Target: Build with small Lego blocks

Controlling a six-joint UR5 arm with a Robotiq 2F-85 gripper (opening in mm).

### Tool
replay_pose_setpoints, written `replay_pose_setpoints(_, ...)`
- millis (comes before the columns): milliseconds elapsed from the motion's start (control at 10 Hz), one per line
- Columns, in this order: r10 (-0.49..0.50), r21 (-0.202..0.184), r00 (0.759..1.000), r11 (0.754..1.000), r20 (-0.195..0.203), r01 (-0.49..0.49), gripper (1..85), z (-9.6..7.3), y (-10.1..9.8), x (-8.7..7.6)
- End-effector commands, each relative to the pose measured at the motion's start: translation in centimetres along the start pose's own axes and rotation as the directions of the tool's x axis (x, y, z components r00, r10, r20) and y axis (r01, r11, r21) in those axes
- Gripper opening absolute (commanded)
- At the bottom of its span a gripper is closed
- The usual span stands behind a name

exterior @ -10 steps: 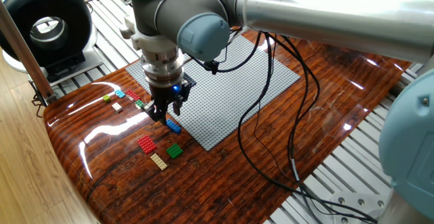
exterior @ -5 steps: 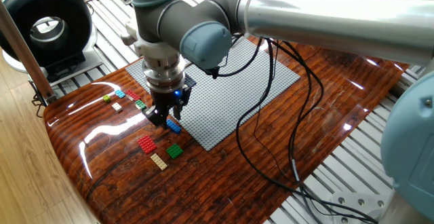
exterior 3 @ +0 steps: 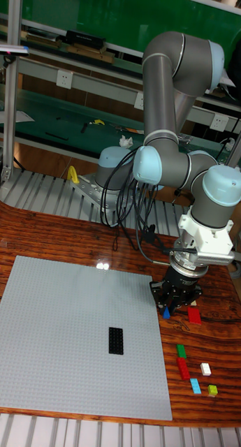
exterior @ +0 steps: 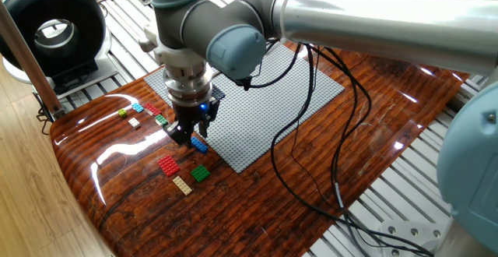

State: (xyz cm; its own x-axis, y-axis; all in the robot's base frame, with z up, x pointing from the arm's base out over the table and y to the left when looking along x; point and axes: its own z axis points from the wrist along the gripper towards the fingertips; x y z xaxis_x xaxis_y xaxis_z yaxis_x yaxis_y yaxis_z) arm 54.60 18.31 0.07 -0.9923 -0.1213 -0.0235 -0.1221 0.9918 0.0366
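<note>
My gripper (exterior: 188,135) (exterior 3: 176,304) hangs low over the wood table at the baseplate's near-left edge, its fingers spread. A blue brick (exterior: 200,143) (exterior 3: 166,314) lies at its fingertips; whether they touch it is unclear. A red brick (exterior: 168,165) (exterior 3: 195,316), a green brick (exterior: 201,173) and a tan brick (exterior: 183,184) lie loose just in front. Further left sit smaller bricks: light blue (exterior: 138,107), yellow-green (exterior: 123,114), white (exterior: 135,122), red (exterior: 152,110) and green (exterior: 161,120). A dark block (exterior 3: 117,340) stands on the grey baseplate (exterior: 280,93) (exterior 3: 71,328).
A black ring-shaped device (exterior: 53,31) stands on the metal frame at the far left. Black cables (exterior: 311,156) hang from the arm and trail over the table's right half. The table's curved edge (exterior: 78,179) runs close to the loose bricks.
Since a second ago my gripper has dropped slightly toward the blue brick. None of the bricks has moved in the last half second.
</note>
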Motion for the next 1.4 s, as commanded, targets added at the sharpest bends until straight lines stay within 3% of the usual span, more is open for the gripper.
replay_pose_setpoints(0,-0.003,-0.009,1.000,1.000,0.004,0.003,1.0,-0.2,0.2,-0.2)
replay_pose_setpoints(200,-0.006,0.005,1.000,1.000,-0.024,0.006,1.0,-1.7,0.1,-0.4)
replay_pose_setpoints(300,-0.012,-0.007,1.000,1.000,-0.029,0.012,1.0,-2.4,0.3,-1.0)
replay_pose_setpoints(500,-0.027,0.007,0.999,1.000,-0.019,0.027,1.0,-3.3,-0.1,-1.9)
replay_pose_setpoints(600,0.009,-0.031,1.000,0.999,0.023,-0.008,1.0,-3.3,1.0,-3.0)
replay_pose_setpoints(700,0.017,-0.008,0.999,1.000,0.044,-0.017,1.0,-3.3,0.4,-3.5)
replay_pose_setpoints(1000,0.037,0.018,0.998,0.999,0.045,-0.038,1.0,-3.3,-0.3,-3.5)
replay_pose_setpoints(1200,0.000,0.002,0.999,1.000,0.040,0.000,1.0,-3.2,-0.6,-3.8)
replay_pose_setpoints(1300,-0.025,-0.017,0.999,1.000,0.028,0.026,1.0,-3.2,-1.6,-4.2)
